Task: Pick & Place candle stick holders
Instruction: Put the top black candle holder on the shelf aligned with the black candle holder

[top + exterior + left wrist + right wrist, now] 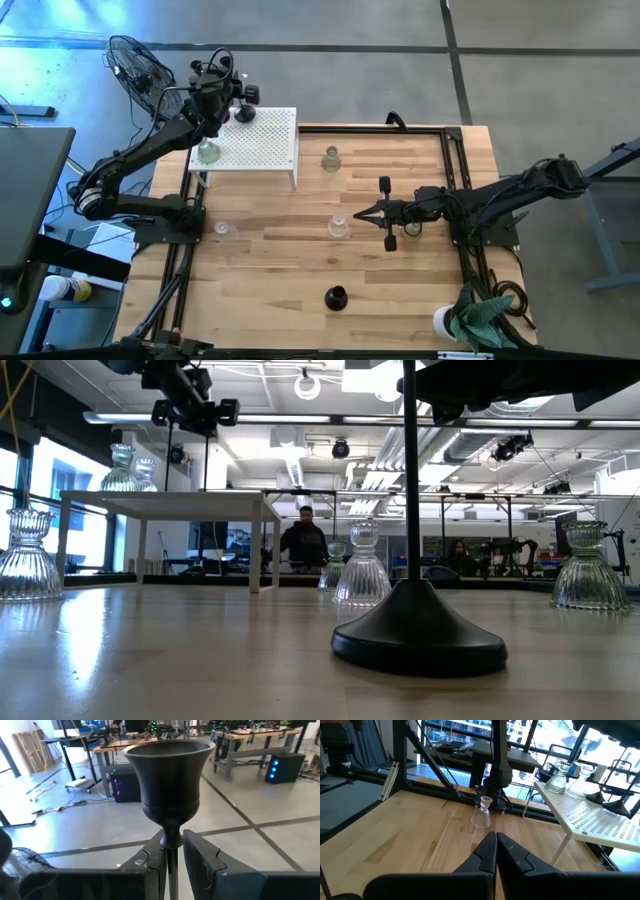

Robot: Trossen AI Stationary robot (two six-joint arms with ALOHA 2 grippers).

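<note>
Between left end effector fingers: black holder stem.

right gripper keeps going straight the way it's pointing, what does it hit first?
Likely the left arm's base across the table from the right gripper, whose jaws are shut. The clear glass candle holder sits slightly off the centre line in the right wrist view, but the gripper would likely pass over it; depth is uncertain.

Left tool ajar — right tool closed
</note>
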